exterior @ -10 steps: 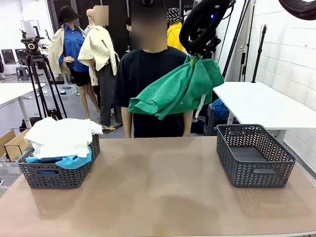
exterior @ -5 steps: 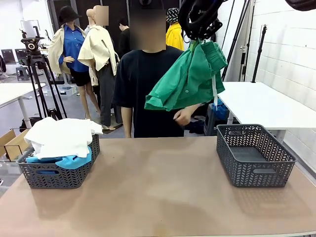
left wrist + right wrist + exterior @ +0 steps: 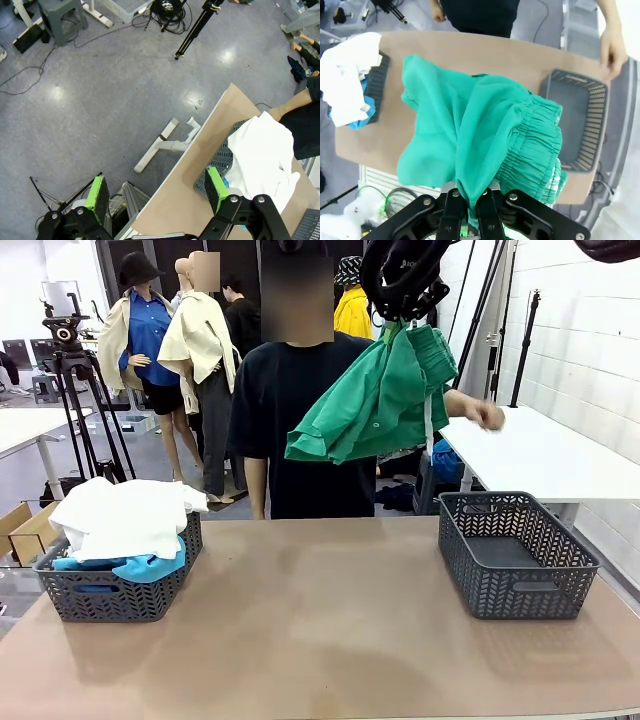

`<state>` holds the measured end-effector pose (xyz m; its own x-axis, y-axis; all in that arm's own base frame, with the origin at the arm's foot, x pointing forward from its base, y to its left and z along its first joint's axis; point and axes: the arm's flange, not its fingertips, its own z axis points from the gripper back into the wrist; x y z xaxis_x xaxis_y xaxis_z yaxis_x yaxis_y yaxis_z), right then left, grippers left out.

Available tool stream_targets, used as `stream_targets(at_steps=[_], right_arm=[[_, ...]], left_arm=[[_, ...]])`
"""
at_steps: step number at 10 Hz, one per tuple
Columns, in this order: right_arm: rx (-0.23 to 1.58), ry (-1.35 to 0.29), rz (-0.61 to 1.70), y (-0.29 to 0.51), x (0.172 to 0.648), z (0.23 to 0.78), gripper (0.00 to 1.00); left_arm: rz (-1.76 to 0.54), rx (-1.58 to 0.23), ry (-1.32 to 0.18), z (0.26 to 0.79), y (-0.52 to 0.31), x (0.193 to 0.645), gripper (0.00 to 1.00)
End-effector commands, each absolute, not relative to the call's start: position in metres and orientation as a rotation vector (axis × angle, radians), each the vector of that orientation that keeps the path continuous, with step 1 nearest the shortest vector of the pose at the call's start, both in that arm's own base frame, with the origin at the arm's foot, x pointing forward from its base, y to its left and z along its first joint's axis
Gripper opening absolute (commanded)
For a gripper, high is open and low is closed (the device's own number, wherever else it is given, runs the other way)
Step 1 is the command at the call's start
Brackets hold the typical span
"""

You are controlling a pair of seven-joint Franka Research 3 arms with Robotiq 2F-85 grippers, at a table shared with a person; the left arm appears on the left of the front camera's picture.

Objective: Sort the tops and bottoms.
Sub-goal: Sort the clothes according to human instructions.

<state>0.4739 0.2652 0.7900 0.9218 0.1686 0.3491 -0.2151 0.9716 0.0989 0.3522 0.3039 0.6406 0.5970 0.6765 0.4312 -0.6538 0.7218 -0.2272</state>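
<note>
A brown table [image 3: 320, 620] stands in a workroom with a grey floor, a white wall on the right and a white side table [image 3: 530, 450] behind the far right corner. A camera tripod [image 3: 75, 390] stands at far left. On the table's left end a grey basket [image 3: 110, 590] holds a white shirt [image 3: 125, 515] over a blue shirt [image 3: 145, 567]; on the right end sits a second grey basket [image 3: 515, 555].

The right gripper [image 3: 403, 315], high above the far right of the table, has its jaws clamped on green shorts [image 3: 375, 400] that hang in front of a person in a dark T-shirt. The left gripper [image 3: 157, 192] hangs off the table's left end with its jaws apart and nothing between them.

Since half a second ago the person's hand [image 3: 488, 417] has moved from below the shorts out to the right, and the shorts have swung slightly.
</note>
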Motion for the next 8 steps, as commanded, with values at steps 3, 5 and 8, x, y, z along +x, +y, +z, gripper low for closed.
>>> stream_targets(at_steps=[3, 5, 8], right_arm=[[0.137, -0.348, 0.195, 0.2641, 0.473, 0.7895, 0.0], [0.137, -0.348, 0.195, 0.2641, 0.473, 0.7895, 0.0], [0.137, -0.348, 0.195, 0.2641, 0.473, 0.7895, 0.0]], left_arm=[[0.77, -0.042, -0.52, 0.6407, 0.3042, 0.3512, 1.0], [0.77, -0.042, -0.52, 0.6407, 0.3042, 0.3512, 1.0], [0.77, -0.042, -0.52, 0.6407, 0.3042, 0.3512, 1.0]])
